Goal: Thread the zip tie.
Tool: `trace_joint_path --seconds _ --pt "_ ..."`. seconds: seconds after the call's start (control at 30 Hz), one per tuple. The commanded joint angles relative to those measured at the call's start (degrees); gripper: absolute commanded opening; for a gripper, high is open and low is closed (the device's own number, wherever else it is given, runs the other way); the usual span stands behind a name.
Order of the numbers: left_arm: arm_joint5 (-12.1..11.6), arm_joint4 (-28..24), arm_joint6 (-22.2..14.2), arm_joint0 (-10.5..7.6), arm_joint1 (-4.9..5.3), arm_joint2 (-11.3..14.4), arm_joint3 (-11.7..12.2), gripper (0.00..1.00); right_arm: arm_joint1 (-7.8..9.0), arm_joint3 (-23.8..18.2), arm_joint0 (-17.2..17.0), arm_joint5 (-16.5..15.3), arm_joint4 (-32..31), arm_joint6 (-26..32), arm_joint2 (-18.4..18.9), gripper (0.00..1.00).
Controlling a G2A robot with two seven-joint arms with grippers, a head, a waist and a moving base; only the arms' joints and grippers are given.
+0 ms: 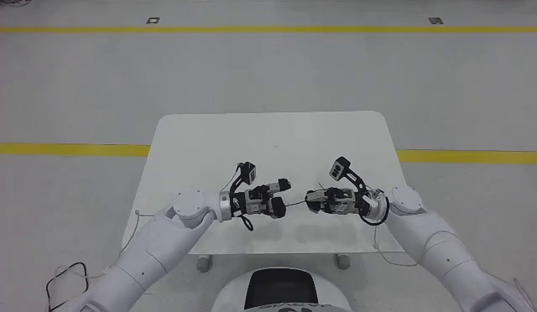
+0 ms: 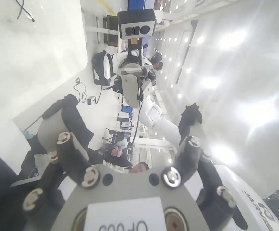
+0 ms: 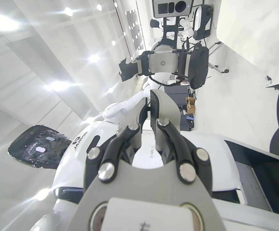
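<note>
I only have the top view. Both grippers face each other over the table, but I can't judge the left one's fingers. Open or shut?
Observer: Open. In its wrist view the left gripper has its fingers spread wide apart.
Operator: And the right one? I see the zip tie as a thin line between them.
Observer: Its wrist view shows the right gripper with its fingers close together, no real gap.
Operator: Are the two lined up in height?
Observer: It looks so. In the left wrist view the right gripper appears about midway between the open fingers, pointing back at them.
</note>
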Motion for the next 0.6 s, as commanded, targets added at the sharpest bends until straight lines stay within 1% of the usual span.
trace_joint_path --seconds 0.0,0.03,0.23,0.33,0.57 --pt "0.7 0.6 1.2 0.03 -0.03 0.2 -0.8 1.00 -0.03 -0.1 -0.1 0.0 -0.3 0.1 0.2 0.00" --pt "0.7 1.0 1.5 0.01 -0.03 0.3 -1.2 1.00 -0.04 -0.1 0.0 -0.3 -0.6 0.1 0.4 0.00" --pt "0.7 1.0 1.5 0.01 -0.03 0.3 -1.2 1.00 -0.04 -0.1 0.0 -0.3 -0.6 0.1 0.4 0.00" --pt "1.0 1.0 2.3 0.33 -0.13 0.8 -1.7 1.00 -0.12 -1.5 -0.6 0.0 -1.3 -2.0 0.5 0.00" --pt "1.3 1.3 2.1 0.32 -0.20 1.4 -2.1 1.00 -0.13 -2.9 -1.8 -0.5 -1.9 -3.3 1.6 0.00"
